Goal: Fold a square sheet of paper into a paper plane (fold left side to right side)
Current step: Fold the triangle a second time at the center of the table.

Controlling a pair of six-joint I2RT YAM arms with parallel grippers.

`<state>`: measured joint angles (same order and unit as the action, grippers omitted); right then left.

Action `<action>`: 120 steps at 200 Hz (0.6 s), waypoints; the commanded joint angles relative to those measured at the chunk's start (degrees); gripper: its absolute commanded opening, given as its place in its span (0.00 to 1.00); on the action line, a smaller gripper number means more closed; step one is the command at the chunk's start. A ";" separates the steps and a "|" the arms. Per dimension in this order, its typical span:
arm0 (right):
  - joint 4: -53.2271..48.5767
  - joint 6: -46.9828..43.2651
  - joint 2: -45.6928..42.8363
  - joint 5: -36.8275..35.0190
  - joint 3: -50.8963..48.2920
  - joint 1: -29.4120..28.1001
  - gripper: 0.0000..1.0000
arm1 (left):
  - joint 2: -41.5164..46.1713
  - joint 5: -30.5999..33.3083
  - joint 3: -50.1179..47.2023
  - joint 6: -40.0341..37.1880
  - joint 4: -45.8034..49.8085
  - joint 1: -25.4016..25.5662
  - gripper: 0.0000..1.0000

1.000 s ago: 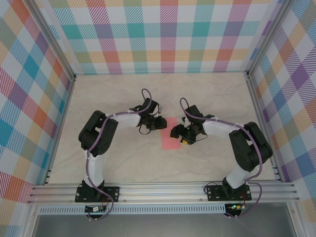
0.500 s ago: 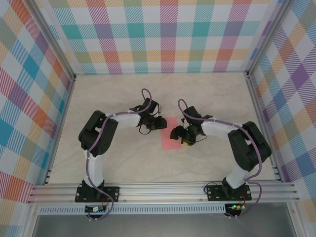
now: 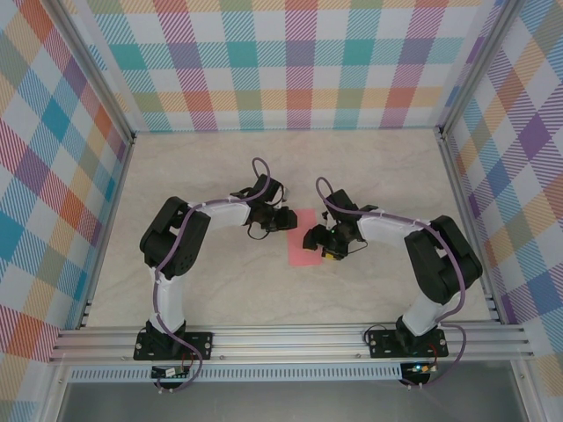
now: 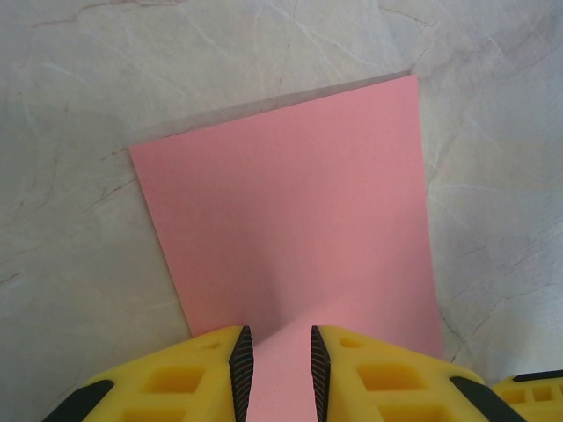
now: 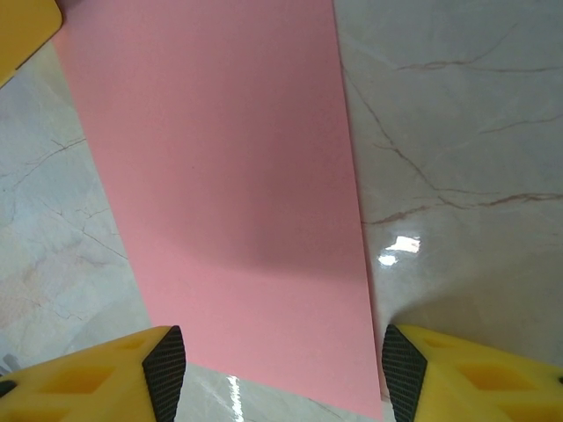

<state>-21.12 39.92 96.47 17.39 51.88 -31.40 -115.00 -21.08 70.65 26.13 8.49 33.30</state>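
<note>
One sheet of paper (image 3: pixel 302 244), plain salmon-pink, lies flat as a narrow rectangle on the marbled table (image 3: pixel 369 167), midway between the two arms. Left gripper (image 4: pixel 279 347): yellow fingers parted by a slim gap over one edge of the sheet, clasping nothing. Right gripper (image 5: pixel 281 352): jaws spread wide, released, poised above another edge.

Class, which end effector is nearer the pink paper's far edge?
Left. Left end effector: by the paper's far-left corner. Right end effector: toward its near-right corner.
</note>
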 commanded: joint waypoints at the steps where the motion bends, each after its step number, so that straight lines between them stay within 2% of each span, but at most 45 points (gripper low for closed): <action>1: 1.39 0.42 0.76 2.07 1.60 -0.43 0.63 | 0.69 1.51 -1.57 -0.31 1.88 0.80 0.28; 88: 1.28 0.45 1.57 2.43 4.50 -0.21 0.62 | 1.87 0.94 -1.74 -0.23 1.45 0.89 0.28; 120: 1.60 0.80 2.75 3.25 4.64 0.17 0.62 | 4.43 -0.20 -1.33 -0.72 0.41 0.80 0.36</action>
<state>-19.31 40.10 97.78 19.18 55.35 -31.51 -114.24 -21.10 70.28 26.09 8.49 33.52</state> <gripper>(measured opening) 0.617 0.334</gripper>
